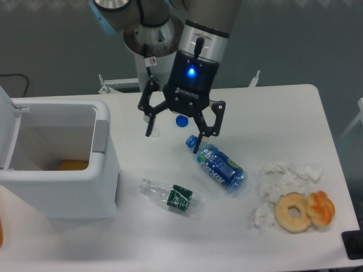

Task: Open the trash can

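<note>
**Trash can open, gripper free above the table**

Because its lid stands swung up at the left edge of the frame, the trash can at the table's left edge shows its interior, where an orange object lies; the task appears done. Fixed camera: the gripper hangs over the table's middle, jaws spread and holding nothing, well apart from the can. A blue cap lies beneath it. A blue-labelled bottle and a crushed clear bottle lie nearby. Crumpled tissues and a doughnut and a bread roll occupy the right side.
</note>
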